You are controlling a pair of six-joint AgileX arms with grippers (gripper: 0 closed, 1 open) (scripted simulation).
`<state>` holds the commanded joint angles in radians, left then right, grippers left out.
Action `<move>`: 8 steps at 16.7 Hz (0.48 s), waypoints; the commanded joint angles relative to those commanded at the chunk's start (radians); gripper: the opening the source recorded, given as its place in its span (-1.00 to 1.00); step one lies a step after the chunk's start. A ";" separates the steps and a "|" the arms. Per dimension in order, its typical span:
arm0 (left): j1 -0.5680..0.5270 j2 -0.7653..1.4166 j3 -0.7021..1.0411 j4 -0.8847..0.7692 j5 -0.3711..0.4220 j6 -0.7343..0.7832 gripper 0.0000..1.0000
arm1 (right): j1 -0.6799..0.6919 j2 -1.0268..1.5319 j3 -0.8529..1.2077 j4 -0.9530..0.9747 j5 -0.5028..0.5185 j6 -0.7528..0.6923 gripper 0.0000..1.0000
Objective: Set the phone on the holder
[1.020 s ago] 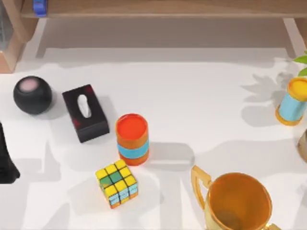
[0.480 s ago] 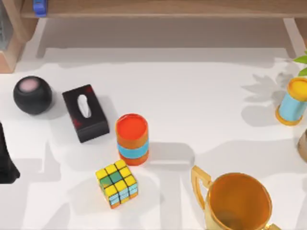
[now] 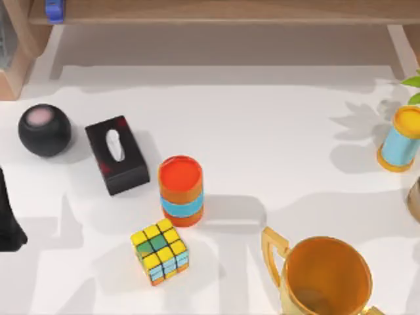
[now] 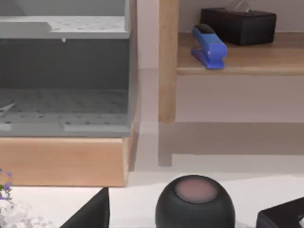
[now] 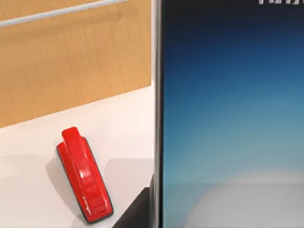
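**White table, phone right in front of the right wrist cam**

White tabletop [image 3: 275,131] with a wooden shelf unit along the back, and plenty of clutter that has nothing to do with the job.

Starting at the right gripper: I honestly can't tell whether it's spread, closed or pinching anything. What its wrist camera does give me is the phone [image 5: 228,118] very close, blue screen square-on to the lens, thin light edge running straight. Against the table behind it, the phone looks stood on end with its long axis upright, but that's my read. A dark block [image 5: 137,211] sits at its lower corner. It's the gripper's own finger, though I can't confirm whether they touch.

Just past that lie a red stapler [image 5: 84,175] on the table and a wood panel [image 5: 71,61] behind it.

Further out, from above: black ball [image 3: 44,130], black box [image 3: 117,155], orange can [image 3: 180,190], puzzle cube [image 3: 160,251] and gold cup [image 3: 325,275].

Left arm is probably the dark shape [image 3: 8,216] at the table's left edge, parked. So the right arm is the nearer one by far, and the next move hinges on getting the phone to the holder.
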<state>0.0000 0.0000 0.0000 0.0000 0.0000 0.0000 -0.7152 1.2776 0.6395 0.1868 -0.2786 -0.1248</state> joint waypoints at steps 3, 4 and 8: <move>0.000 0.000 0.000 0.000 0.000 0.000 1.00 | 0.000 0.000 0.000 0.000 0.000 0.000 0.81; 0.000 0.000 0.000 0.000 0.000 0.000 1.00 | 0.000 0.000 0.000 0.000 0.000 0.000 0.96; 0.000 0.000 0.000 0.000 0.000 0.000 1.00 | 0.000 0.000 0.000 0.000 0.000 0.000 1.00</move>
<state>0.0000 0.0000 0.0000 0.0000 0.0000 0.0000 -0.7152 1.2776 0.6395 0.1868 -0.2786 -0.1248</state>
